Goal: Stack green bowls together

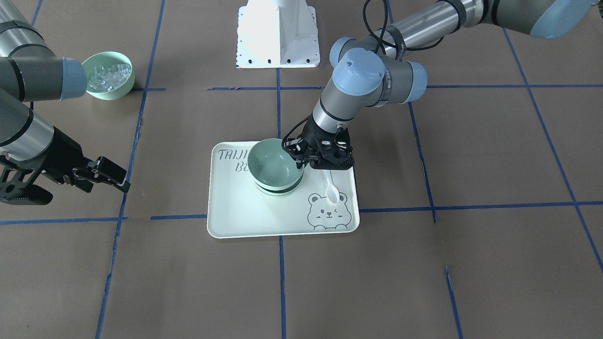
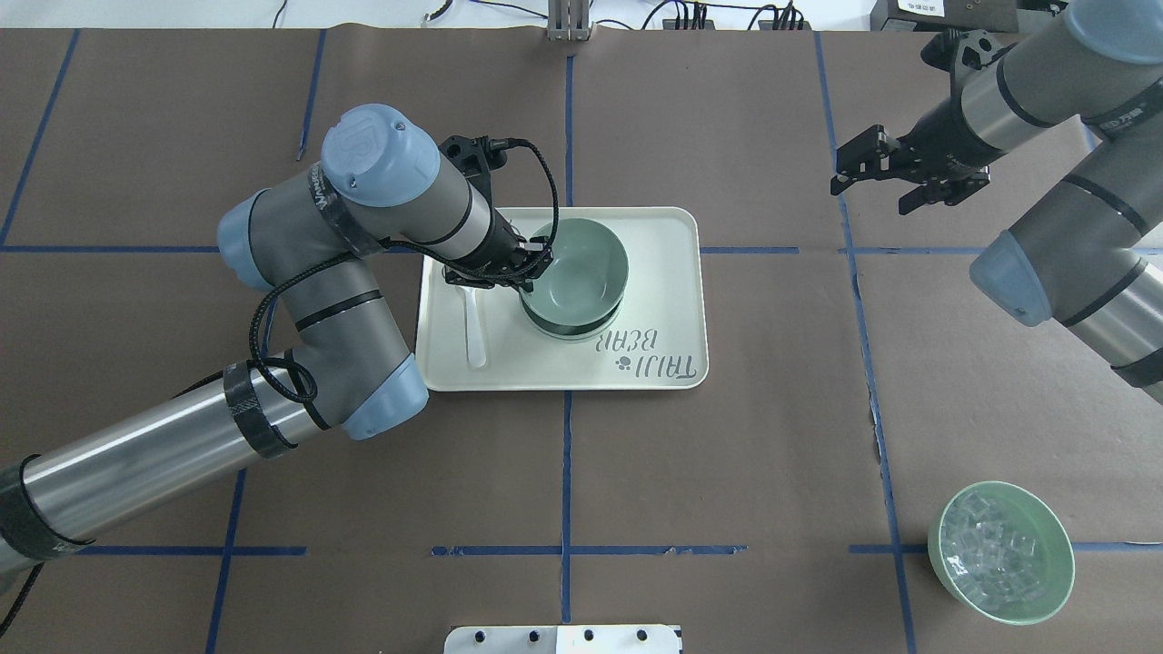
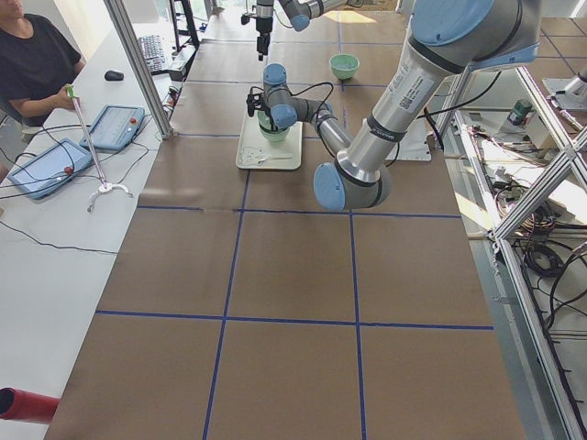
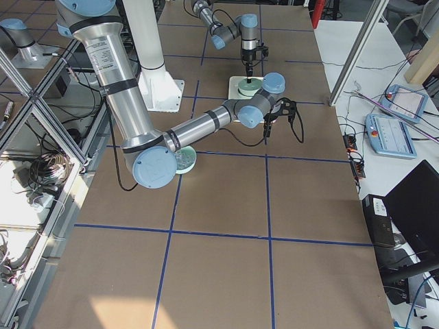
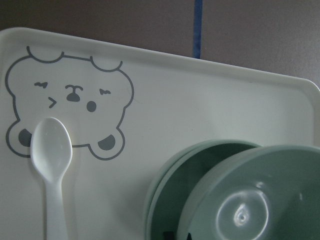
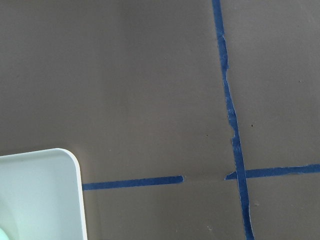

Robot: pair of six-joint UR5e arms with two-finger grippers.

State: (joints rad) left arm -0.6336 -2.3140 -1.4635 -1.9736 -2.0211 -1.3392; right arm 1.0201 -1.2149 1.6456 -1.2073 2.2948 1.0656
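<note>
Presently the top green bowl [image 1: 273, 164] is held by its rim in the closed left gripper [image 1: 302, 161], just above the nested bowls [image 1: 279, 190] on the tray [image 1: 235, 221]. It is best levelled and centred before being let go.

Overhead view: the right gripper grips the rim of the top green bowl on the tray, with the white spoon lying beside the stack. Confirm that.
Wrong arm. The left gripper grips the top green bowl by its rim, as the overhead exterior view shows; the right gripper hangs open off the tray. The white spoon does lie beside the stack.
</note>
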